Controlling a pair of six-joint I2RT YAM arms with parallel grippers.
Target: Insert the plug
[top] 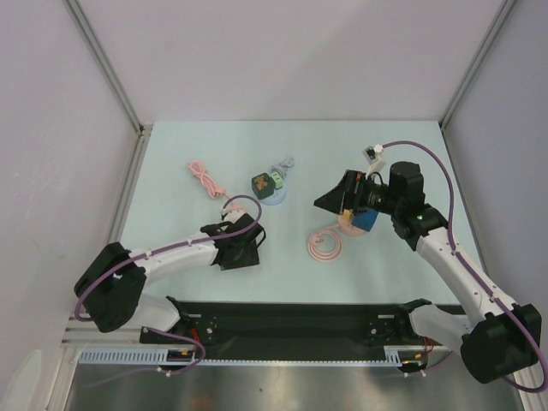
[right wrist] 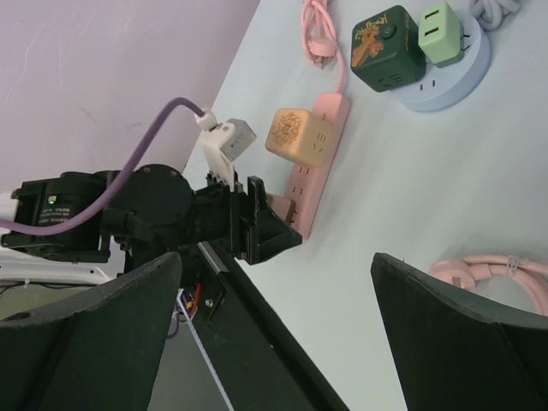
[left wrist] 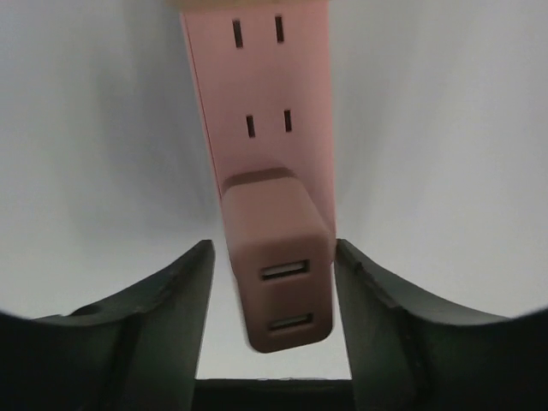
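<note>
A brownish-pink USB plug (left wrist: 278,265) sits seated in the near end of a pink power strip (left wrist: 261,94) that lies flat on the table. In the left wrist view my left gripper (left wrist: 274,248) straddles the plug. Its jaws are open, with a clear gap on the left side and a hairline gap on the right. From above, the left gripper (top: 240,247) covers most of the strip (top: 229,210). My right gripper (top: 321,203) hovers at mid-table, open wide and empty (right wrist: 274,261). Its camera looks at the strip (right wrist: 312,171) and the left arm.
A beige cube adapter (right wrist: 295,135) is plugged into the strip further along. A dark green cube (top: 260,183) and a light green charger (top: 277,181) sit on a round blue socket (top: 274,199). A pink cable (top: 205,180) and a coiled pink cord (top: 325,245) lie nearby.
</note>
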